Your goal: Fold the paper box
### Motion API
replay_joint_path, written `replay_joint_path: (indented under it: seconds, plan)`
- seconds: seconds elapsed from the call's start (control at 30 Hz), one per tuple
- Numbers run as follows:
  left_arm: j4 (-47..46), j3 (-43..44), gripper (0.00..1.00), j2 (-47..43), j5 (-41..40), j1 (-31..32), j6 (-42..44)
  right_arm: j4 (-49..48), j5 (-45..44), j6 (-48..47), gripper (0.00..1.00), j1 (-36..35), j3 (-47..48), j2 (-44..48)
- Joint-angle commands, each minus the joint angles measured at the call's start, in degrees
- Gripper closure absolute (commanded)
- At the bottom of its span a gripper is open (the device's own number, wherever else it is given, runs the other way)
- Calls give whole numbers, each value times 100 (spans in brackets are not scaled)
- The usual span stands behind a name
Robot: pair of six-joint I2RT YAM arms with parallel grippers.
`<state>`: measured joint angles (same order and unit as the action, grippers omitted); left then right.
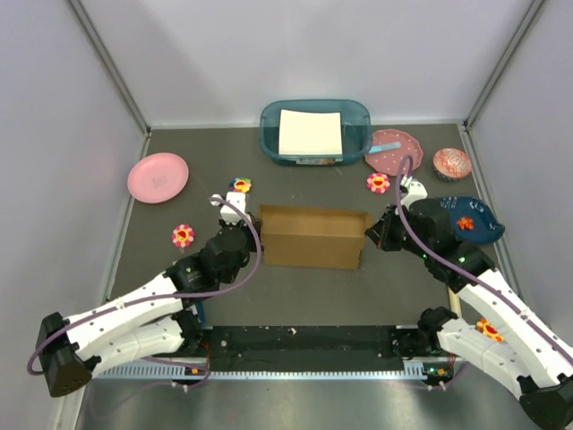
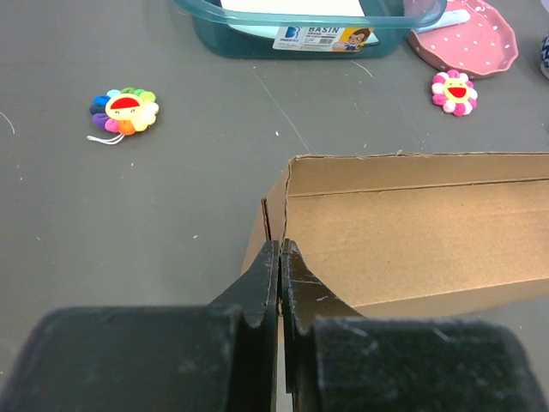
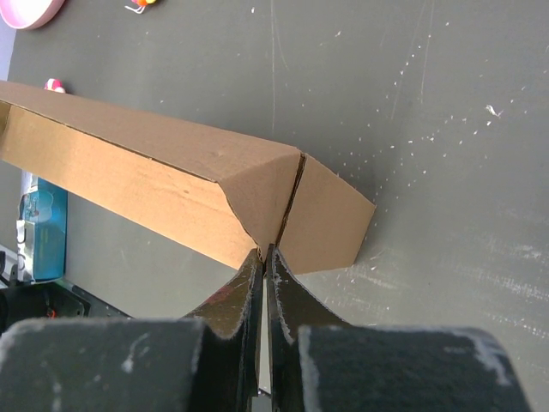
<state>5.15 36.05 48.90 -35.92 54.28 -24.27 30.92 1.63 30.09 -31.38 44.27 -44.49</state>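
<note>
Currently the paper box (image 1: 313, 237) is held above the table (image 1: 304, 296), long axis L-R btwn arms; left gripper (image 2: 280, 255) is clenched on its L wall, right gripper (image 3: 264, 256) on its R flap.

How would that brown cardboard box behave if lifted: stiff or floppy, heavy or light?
Probably light: the paper box is thin, hollow cardboard with nothing visible inside. Likely semi-stiff: its walls stand up, yet the end flaps show open seams and may flex. Pinched at each end by the left gripper and right gripper, it could sag or twist.
</note>
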Motion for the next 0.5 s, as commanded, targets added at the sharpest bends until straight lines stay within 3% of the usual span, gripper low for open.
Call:
replay_joint_path:
  seconds: [0.0,0.17,0.47]
  plan:
    - [364,-248,100,-3,-125,126,10,275,57,-29,100,-106,-129,-42]
    - [162,-493,100,-100,-302,135,230,275,31,-64,100,-97,-147,-51]
    - [13,-810,100,216,-178,276,-253,275,31,-64,100,-106,-138,-51]
